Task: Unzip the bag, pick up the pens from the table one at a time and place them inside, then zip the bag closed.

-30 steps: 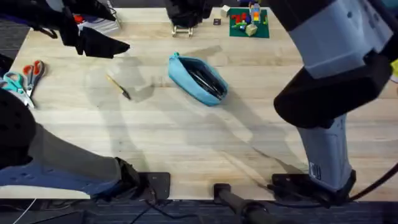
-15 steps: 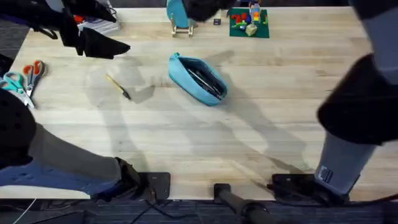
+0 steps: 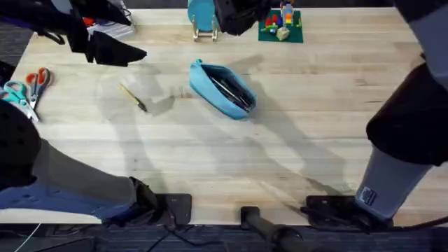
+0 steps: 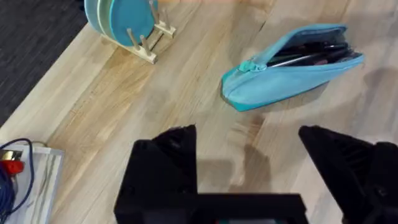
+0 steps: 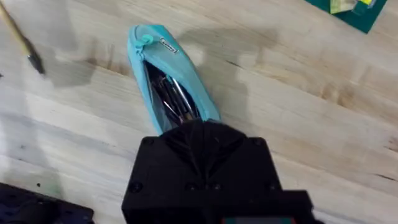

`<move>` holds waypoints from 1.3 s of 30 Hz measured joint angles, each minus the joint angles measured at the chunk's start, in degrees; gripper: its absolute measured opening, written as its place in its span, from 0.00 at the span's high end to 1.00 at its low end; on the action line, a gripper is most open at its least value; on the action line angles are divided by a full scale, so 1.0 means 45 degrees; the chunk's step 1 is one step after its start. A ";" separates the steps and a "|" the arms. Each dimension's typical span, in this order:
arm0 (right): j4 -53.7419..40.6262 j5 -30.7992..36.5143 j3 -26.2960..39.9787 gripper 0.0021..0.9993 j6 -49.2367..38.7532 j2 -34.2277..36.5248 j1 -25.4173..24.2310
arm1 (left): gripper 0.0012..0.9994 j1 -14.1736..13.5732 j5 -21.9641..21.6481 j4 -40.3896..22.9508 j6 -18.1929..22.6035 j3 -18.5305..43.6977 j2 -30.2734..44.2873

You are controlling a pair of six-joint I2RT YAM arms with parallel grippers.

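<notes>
Left gripper (image 4: 249,155) wide apart, empty, near unzipped bag (image 4: 291,67), pens (image 4: 308,56) inside

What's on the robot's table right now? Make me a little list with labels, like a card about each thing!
bag: light blue pouch lying on the table, zipper open
pens: dark pens inside the open bag
yellow stick: thin, dark tip, lying on the table beside the bag, apart from it
scissors: two pairs at the table's edge, orange and teal handles
teal discs: standing upright in a wooden rack
left gripper: open, holding nothing, above the table near the bag
right gripper: above the bag, fingers hidden
</notes>
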 joint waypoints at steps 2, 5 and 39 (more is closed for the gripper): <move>0.0040 0.0039 0.0000 0.97 -0.0005 0.0000 0.0019 | 0.01 0.0000 0.0000 0.0000 0.0000 0.0000 -0.0004; 0.0037 0.0069 0.0000 0.97 -0.0010 0.0000 0.0041 | 0.01 0.0000 0.0000 0.0000 0.0000 0.0000 0.0001; 0.2516 -0.0736 0.0000 0.00 -0.0082 0.0065 0.0041 | 0.01 0.0000 0.0000 -0.0136 0.0000 0.0000 0.0001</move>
